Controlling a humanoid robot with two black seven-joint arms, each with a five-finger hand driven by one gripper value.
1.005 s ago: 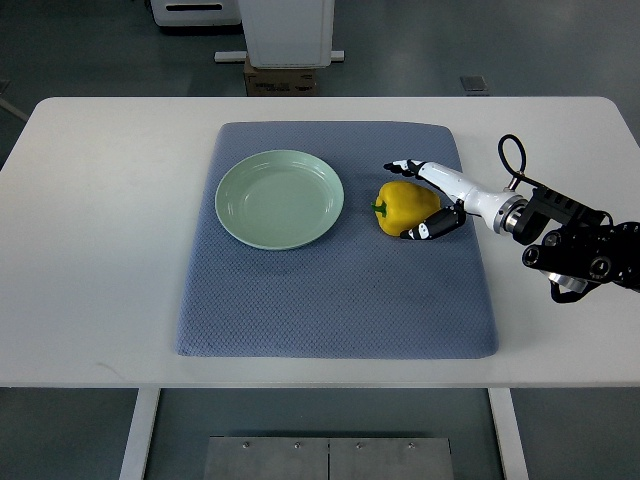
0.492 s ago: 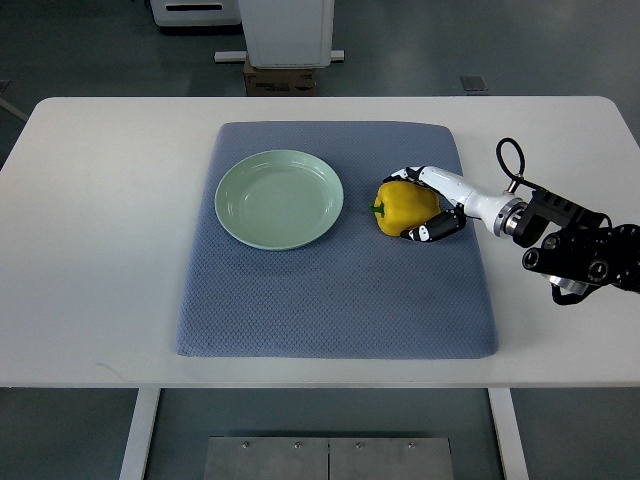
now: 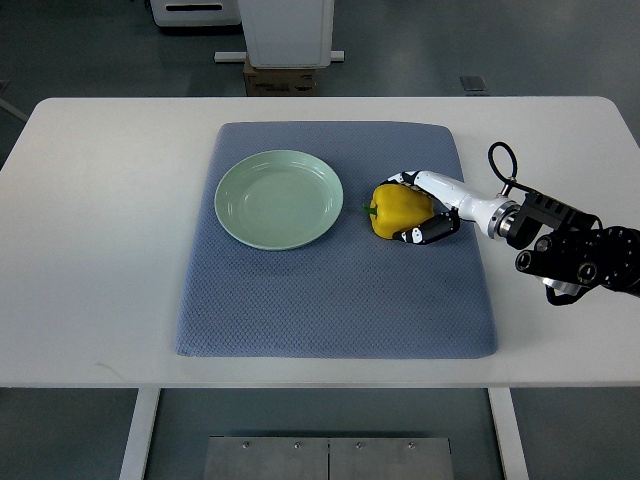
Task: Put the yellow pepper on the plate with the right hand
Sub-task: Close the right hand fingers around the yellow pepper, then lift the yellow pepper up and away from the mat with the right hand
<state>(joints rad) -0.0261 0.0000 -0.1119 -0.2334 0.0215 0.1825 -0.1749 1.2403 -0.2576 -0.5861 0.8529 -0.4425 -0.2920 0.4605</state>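
Observation:
A yellow pepper (image 3: 398,208) with a green stem pointing left lies on the blue-grey mat (image 3: 330,290), just right of the pale green plate (image 3: 279,198). My right hand (image 3: 412,207) reaches in from the right edge and its white and black fingers wrap the pepper from the far and near sides. The plate holds nothing. The left arm does not show.
The mat covers the middle of a white table (image 3: 100,250). Beyond the table's far edge stand a white pedestal base (image 3: 288,30) and a brown box (image 3: 280,78). A black cable loop (image 3: 498,158) rises from my right wrist.
My right hand closed its fingers around the pepper. Hand and pepper have shifted slightly left toward the plate.

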